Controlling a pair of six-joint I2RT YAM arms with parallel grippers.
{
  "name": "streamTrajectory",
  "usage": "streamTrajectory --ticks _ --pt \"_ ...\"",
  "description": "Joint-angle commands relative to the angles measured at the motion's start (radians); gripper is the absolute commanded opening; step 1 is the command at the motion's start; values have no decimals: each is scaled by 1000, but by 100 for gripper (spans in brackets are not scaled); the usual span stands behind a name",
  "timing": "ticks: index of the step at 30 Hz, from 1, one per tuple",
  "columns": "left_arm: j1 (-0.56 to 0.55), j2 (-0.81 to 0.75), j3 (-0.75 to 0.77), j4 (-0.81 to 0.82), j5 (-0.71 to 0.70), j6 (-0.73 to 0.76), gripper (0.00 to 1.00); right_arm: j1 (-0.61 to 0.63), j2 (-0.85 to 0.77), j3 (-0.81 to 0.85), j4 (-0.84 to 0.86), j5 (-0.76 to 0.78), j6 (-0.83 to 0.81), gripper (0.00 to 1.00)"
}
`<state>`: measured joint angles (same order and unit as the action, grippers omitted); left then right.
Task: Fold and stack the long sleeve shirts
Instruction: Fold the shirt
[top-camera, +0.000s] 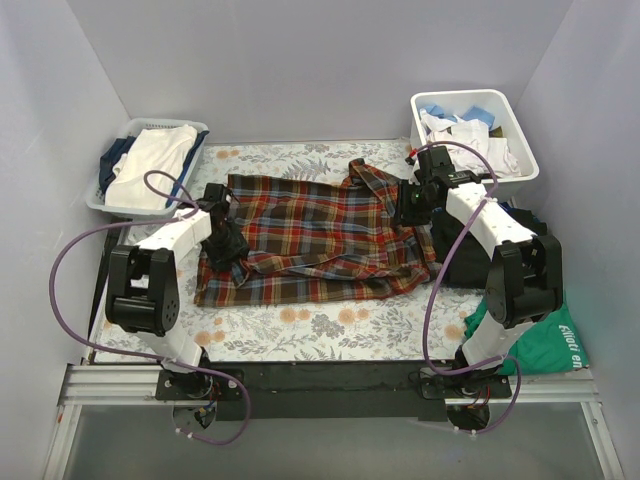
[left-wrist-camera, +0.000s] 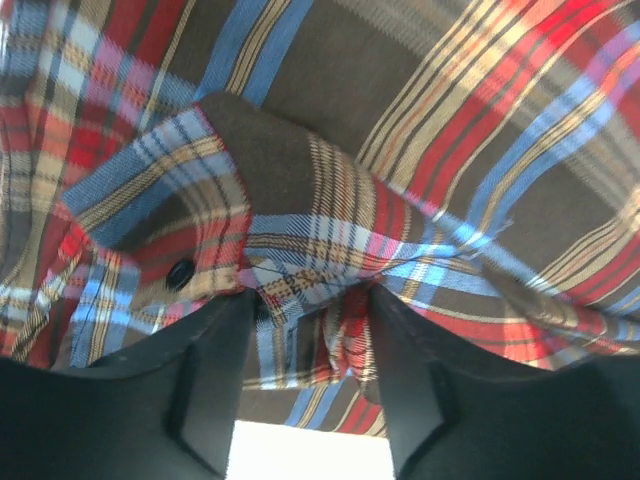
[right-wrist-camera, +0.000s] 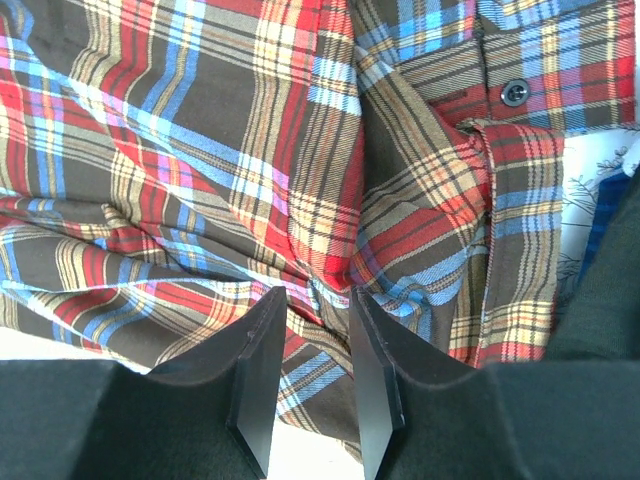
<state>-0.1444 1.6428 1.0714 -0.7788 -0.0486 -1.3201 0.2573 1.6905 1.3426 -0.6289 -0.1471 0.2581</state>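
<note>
A plaid long sleeve shirt in red, brown, blue and yellow lies spread on the floral table cover. My left gripper sits at the shirt's left edge. In the left wrist view its jaws pinch a bunched fold of plaid cloth beside a buttoned cuff. My right gripper is at the shirt's right edge below the collar; its open fingers straddle a ridge of plaid close to the button placket. Plain black folded garments lie at the right, partly under the right arm.
A white basket of white and dark clothes stands at the back left. A white bin with white and blue cloth stands at the back right. A green garment lies at the front right. White walls close in on three sides.
</note>
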Motion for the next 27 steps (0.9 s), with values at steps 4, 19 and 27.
streamTrajectory --ticks 4,19,27 --pt "-1 47 177 0 -48 7 17 3 -43 1 23 -57 -33 40" --pt "-1 -15 478 15 132 41 0 13 -83 -26 32 -137 -134 41" --pt "-1 -6 579 124 383 67 0 78 -111 -89 81 -264 -191 45"
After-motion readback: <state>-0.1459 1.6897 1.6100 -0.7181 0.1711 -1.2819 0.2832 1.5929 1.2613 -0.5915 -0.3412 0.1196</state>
